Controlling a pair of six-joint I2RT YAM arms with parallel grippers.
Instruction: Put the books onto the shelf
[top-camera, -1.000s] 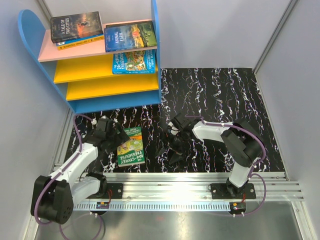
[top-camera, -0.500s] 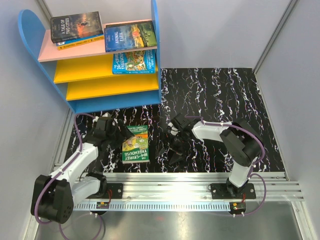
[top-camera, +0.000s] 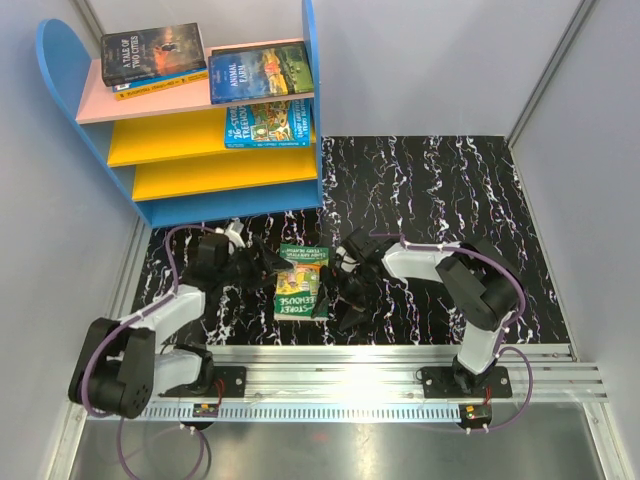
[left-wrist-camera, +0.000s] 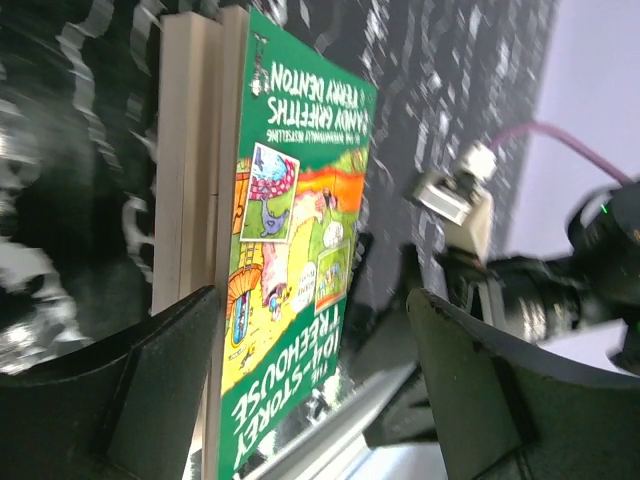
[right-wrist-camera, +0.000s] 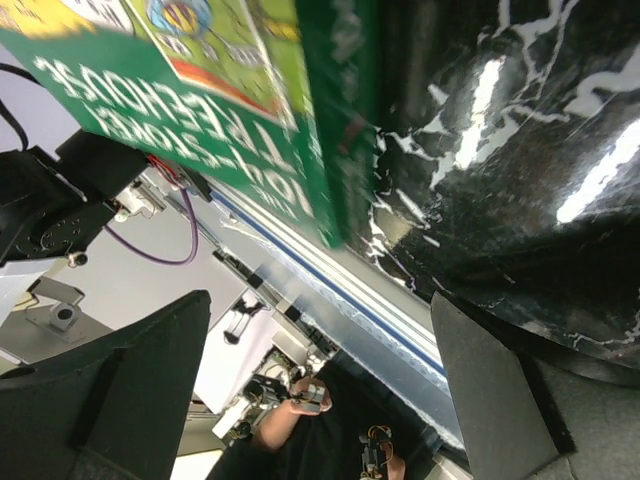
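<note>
A green paperback (top-camera: 302, 285) lies on the black marbled table between my two grippers. My left gripper (top-camera: 268, 265) stands open at its left side. In the left wrist view the green paperback (left-wrist-camera: 300, 200) reaches into the gap of my left gripper (left-wrist-camera: 312, 300), its page edge against one finger (left-wrist-camera: 150, 380) and well apart from the other. My right gripper (top-camera: 345, 295) is open just right of the book. In the right wrist view the green paperback (right-wrist-camera: 230, 60) lies ahead of my right gripper (right-wrist-camera: 320, 300), whose jaws hold nothing. The shelf (top-camera: 170, 140) stands at the back left.
On the shelf's pink top board lie a dark book (top-camera: 152, 52) and a blue book (top-camera: 260, 72). Another blue book (top-camera: 265, 123) rests on the upper yellow board. Grey walls close in both sides. A metal rail (top-camera: 350, 375) runs along the near edge.
The green paperback has slid to the right and turned, pushed by my left gripper, which followed it and narrowed a little. The right arm has barely moved.
</note>
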